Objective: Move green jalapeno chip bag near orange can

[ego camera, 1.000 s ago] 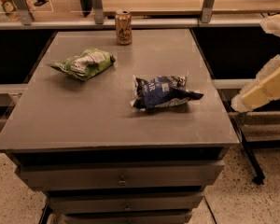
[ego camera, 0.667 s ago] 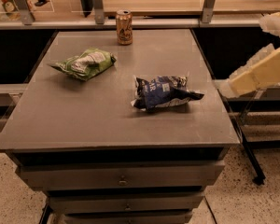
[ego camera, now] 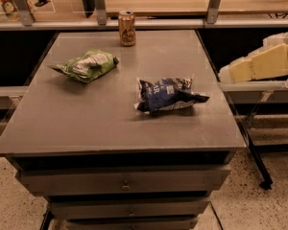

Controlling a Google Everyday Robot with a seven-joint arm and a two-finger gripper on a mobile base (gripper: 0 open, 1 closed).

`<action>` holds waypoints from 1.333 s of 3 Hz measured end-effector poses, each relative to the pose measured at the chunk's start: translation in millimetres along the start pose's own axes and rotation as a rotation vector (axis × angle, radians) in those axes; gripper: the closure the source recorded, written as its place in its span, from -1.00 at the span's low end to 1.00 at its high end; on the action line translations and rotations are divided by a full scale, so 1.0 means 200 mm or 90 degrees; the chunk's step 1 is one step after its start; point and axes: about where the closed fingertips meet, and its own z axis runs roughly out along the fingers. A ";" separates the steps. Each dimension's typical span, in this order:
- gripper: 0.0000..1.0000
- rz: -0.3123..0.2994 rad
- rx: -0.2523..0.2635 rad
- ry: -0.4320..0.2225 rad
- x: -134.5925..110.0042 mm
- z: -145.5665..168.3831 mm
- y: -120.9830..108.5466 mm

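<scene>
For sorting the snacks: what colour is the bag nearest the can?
Bright green bag, white-grey patch; camera view shows it. The tool hangs right of the table.

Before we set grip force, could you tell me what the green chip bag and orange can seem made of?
Green jalapeno chip bag: thin foil or plastic film, creased with a soft sheen. Orange can: likely metal, with a silvery top rim. The gripper hangs right of the table.
</scene>
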 end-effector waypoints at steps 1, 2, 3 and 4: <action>-1.00 0.000 0.000 0.000 0.00 0.00 0.00; -1.00 -0.029 -0.021 -0.016 0.00 0.03 0.03; -1.00 -0.061 -0.104 -0.023 0.03 0.19 0.22; -1.00 -0.095 -0.169 -0.013 0.08 0.39 0.45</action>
